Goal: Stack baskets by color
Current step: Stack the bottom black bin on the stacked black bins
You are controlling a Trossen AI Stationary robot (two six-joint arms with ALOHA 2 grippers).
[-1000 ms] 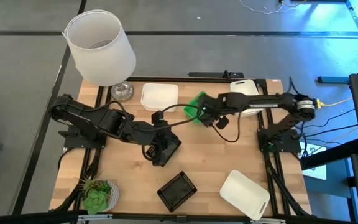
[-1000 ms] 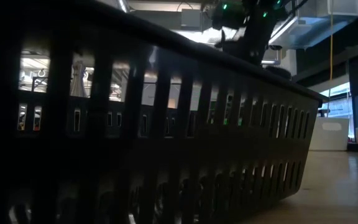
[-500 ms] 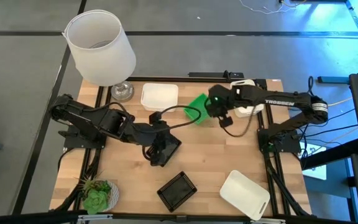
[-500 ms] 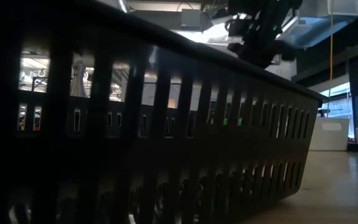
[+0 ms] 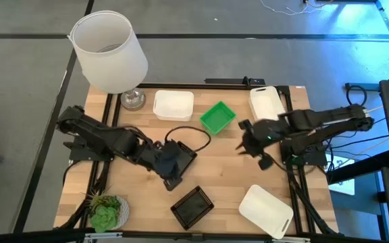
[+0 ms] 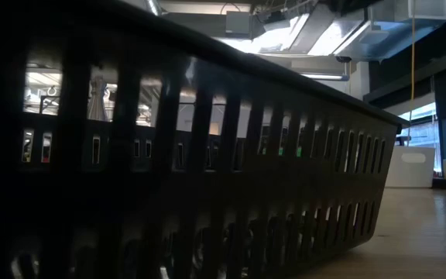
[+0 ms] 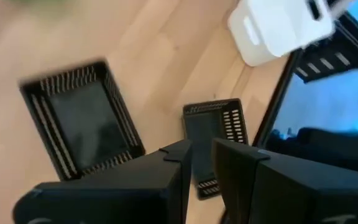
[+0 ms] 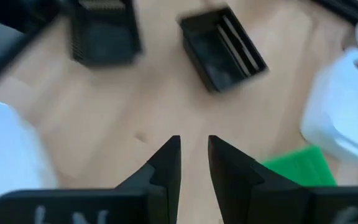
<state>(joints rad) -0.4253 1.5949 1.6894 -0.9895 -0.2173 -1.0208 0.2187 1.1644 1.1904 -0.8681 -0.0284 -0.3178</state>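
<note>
across low view, black basket, white basket beyond it at right

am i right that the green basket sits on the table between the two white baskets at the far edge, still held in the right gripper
Not quite. The high view shows the green basket resting free between the white baskets; the right gripper holds nothing and sits apart from it.

A large white lampshade [image 5: 109, 50] is sitting over the wooden table's [image 5: 228, 165] far left corner. A small green potted plant [image 5: 105, 210] is resting at the near left corner. Grey floor [image 5: 201, 61] is surrounding the table.
</note>
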